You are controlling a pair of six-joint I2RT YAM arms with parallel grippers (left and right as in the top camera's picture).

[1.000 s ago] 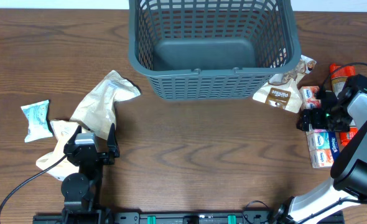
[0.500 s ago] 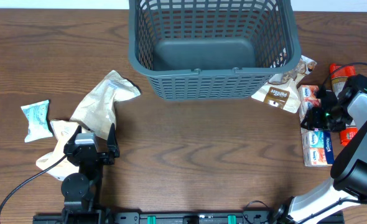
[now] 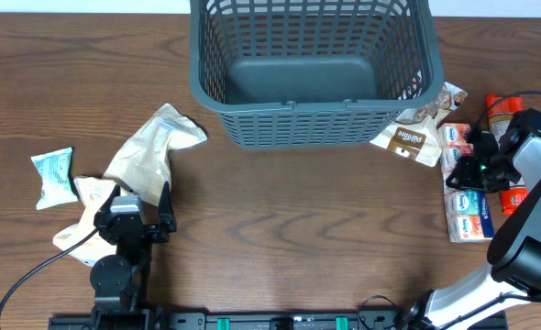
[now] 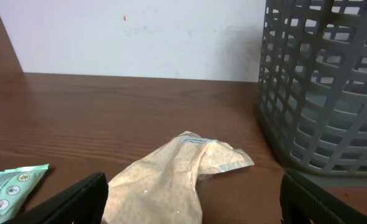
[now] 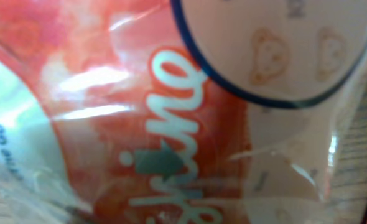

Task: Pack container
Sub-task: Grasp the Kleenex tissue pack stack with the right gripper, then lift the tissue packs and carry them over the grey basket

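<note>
Container at upper centre. Left gripper at lower left, jaws wide apart, gripping nothing, over tan pouch. Right gripper at right edge, down on tissue packets; can't tell jaw state.

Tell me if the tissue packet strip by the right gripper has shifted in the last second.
Yes. In the overhead view the tissue packet strip has slid left, closer to the basket, which stayed put.
</note>
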